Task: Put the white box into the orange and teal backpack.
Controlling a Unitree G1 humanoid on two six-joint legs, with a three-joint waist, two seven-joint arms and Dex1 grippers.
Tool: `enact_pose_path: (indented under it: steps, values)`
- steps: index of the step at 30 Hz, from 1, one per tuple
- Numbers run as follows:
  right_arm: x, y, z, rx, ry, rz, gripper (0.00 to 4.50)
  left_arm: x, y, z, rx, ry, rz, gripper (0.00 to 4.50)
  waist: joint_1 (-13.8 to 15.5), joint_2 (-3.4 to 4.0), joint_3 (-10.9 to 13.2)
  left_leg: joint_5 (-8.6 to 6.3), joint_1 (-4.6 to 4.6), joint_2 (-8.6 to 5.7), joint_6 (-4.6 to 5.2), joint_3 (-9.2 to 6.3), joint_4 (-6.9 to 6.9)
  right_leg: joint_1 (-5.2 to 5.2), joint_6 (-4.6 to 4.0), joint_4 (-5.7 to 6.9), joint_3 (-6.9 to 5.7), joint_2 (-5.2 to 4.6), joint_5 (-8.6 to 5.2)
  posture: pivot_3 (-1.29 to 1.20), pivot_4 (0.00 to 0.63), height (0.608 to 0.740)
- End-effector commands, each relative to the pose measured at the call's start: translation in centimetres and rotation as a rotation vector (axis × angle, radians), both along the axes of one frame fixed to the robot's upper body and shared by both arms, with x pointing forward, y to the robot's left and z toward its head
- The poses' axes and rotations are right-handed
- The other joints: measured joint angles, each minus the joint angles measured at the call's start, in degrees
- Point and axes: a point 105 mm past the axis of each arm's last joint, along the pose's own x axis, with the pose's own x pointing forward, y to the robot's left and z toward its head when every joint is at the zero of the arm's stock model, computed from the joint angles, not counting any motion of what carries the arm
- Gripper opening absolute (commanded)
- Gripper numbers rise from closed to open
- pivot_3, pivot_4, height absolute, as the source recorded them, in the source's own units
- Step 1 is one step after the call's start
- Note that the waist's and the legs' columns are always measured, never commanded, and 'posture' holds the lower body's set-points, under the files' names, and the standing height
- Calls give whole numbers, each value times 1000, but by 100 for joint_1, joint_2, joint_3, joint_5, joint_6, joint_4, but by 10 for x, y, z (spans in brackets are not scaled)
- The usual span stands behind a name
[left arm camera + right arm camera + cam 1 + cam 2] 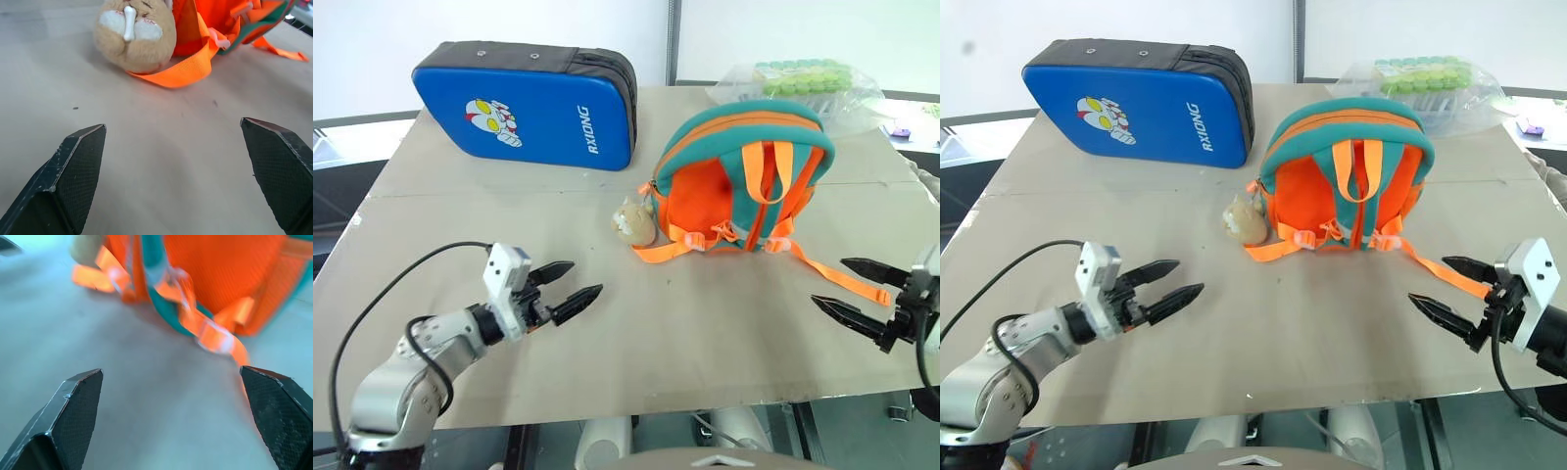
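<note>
- Both hands, left [565, 291] and right [1447, 286], stood wide and empty above the bench [636, 352].
- The orange and teal backpack [744, 181] lay between them; no white box visible, probably inside.
- Next: confirm, or zip.

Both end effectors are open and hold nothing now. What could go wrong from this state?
1. The white box lies nowhere on the table, so it may be inside the orange and teal backpack, but the head views cannot confirm this.
2. A loose orange strap runs toward the right end effector; a finger could snag it and drag the backpack.
3. The plush toy lies ahead of the left end effector, which might knock it.
</note>
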Motion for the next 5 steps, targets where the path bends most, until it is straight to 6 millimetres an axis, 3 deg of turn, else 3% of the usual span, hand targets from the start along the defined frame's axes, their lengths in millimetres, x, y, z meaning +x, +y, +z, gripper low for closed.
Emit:
enact_pose_path:
  steps: [1, 5]
  values:
    - [0, -14, -5, -78, -50, -37, 4422, -11, 11, 5, 63, -47, 15, 4500, -3, 2, -1, 0, 6, 2, 0, -1, -1, 1, 0, 1, 6, -2, 0, 0, 150, 740]
    - [-10, -24, -21, -95, -9, -39, 4422, -21, 23, 0, 77, -32, 48, 4500, 5, -3, -3, -1, 8, 8, 0, -3, -4, -1, -1, 0, 7, -4, -1, 0, 150, 740]
